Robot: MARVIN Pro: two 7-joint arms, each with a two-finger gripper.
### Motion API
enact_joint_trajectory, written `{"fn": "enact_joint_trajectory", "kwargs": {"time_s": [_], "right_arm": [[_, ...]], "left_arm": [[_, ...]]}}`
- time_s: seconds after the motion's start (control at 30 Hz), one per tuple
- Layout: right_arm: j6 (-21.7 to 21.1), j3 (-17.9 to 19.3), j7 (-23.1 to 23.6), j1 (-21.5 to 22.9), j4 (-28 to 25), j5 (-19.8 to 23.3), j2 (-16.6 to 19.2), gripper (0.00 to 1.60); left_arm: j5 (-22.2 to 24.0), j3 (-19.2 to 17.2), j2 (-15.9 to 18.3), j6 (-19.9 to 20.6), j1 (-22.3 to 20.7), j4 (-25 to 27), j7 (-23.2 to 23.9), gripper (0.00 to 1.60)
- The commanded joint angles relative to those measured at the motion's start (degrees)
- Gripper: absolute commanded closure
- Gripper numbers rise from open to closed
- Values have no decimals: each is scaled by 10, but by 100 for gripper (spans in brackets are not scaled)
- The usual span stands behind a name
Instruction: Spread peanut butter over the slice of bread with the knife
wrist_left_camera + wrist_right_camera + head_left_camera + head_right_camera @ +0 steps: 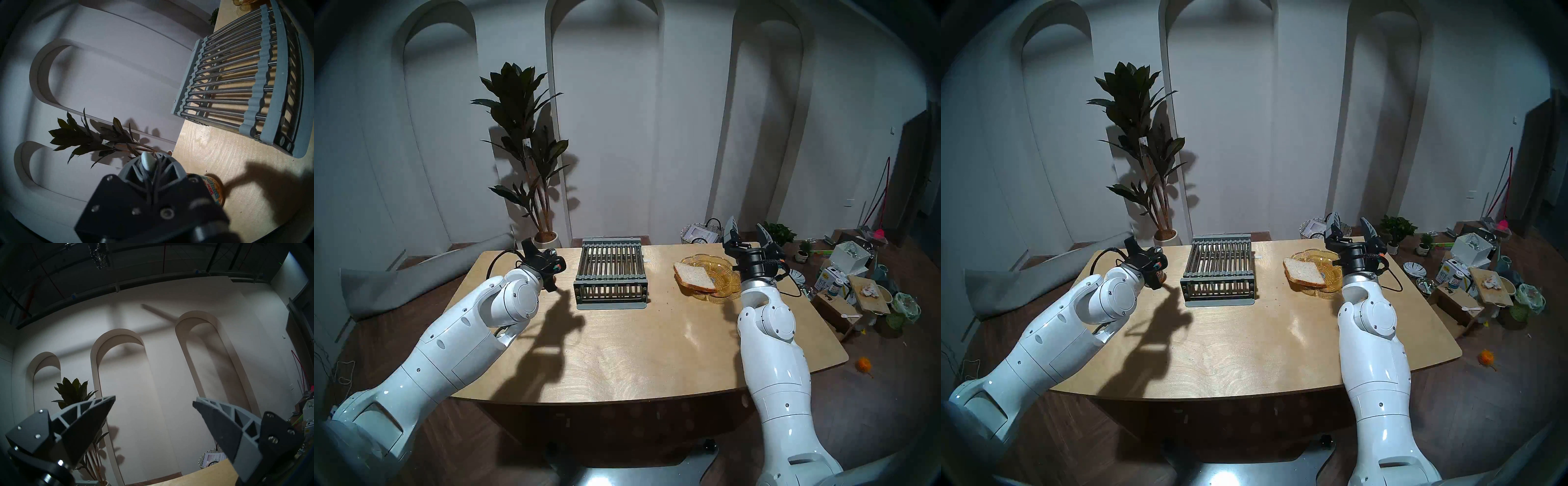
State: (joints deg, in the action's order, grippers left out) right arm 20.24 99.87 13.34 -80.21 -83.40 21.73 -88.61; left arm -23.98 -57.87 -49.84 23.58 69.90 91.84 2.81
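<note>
The slice of bread (694,276) (1304,271) lies half on an amber glass plate (726,271) at the table's far right. The peanut butter jar (214,188) (1161,276) stands at the far left, right beside my left gripper (147,160) (548,267). That gripper is shut on the knife: only its light grey handle end (147,162) shows between the fingertips, and the blade is hidden. My right gripper (749,234) (153,404) is open and empty, pointing up just right of the plate.
A grey barred rack (611,271) (237,76) stands at the far middle of the wooden table (636,339). A potted plant (531,163) stands behind the table. Boxes, bowls and clutter (857,285) lie on the floor to the right.
</note>
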Motion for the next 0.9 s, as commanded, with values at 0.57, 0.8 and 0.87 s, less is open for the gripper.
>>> {"fn": "enact_joint_trajectory", "kwargs": {"time_s": [0.57, 0.8, 0.87], "right_arm": [[0, 2, -4, 9, -17, 5, 6, 0], [1, 3, -5, 8, -18, 7, 9, 0], [1, 3, -5, 9, -17, 8, 9, 0]], "left_arm": [[81, -31, -4, -6, 4, 44, 44, 160], [108, -41, 3, 1, 17, 74, 58, 160], [110, -42, 4, 2, 20, 79, 58, 160]]}}
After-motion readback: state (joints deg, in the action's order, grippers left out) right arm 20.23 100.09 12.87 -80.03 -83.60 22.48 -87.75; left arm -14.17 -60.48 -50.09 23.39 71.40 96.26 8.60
